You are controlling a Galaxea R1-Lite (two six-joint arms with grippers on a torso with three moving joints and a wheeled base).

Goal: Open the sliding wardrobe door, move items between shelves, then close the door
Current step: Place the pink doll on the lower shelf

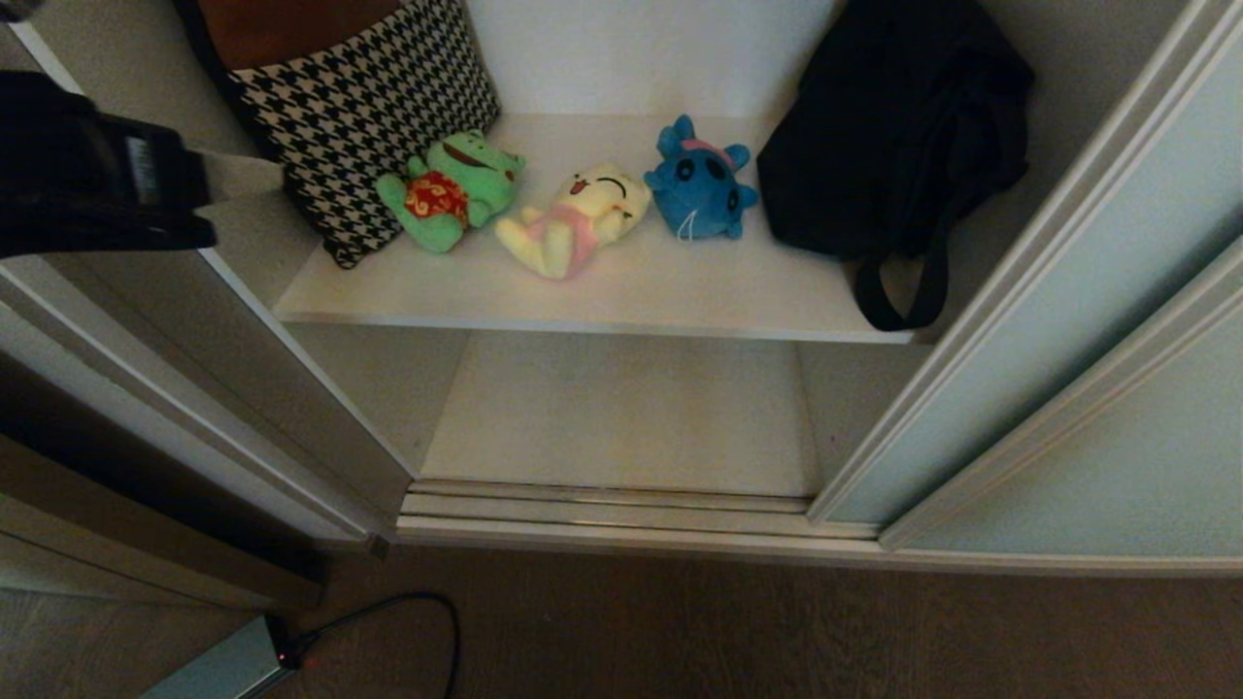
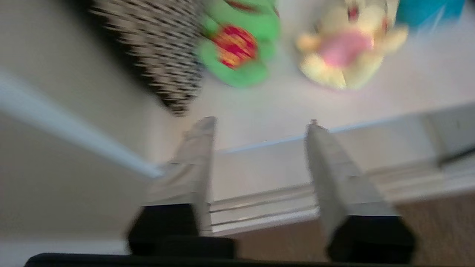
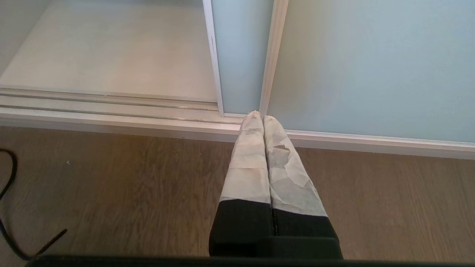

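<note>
The sliding wardrobe door stands slid to the right, leaving the shelves exposed. On the upper shelf lie a pale yellow plush with a pink part and a blue plush. The lower shelf is bare. My left gripper hovers at the wardrobe's left side, in front of the upper shelf's edge, open and holding nothing. My right gripper hangs shut over the floor by the door's bottom rail.
A green frog plush lies left of the yellow one, against a houndstooth cushion. A black bag fills the shelf's right end. A black cable runs across the wood floor to a grey box.
</note>
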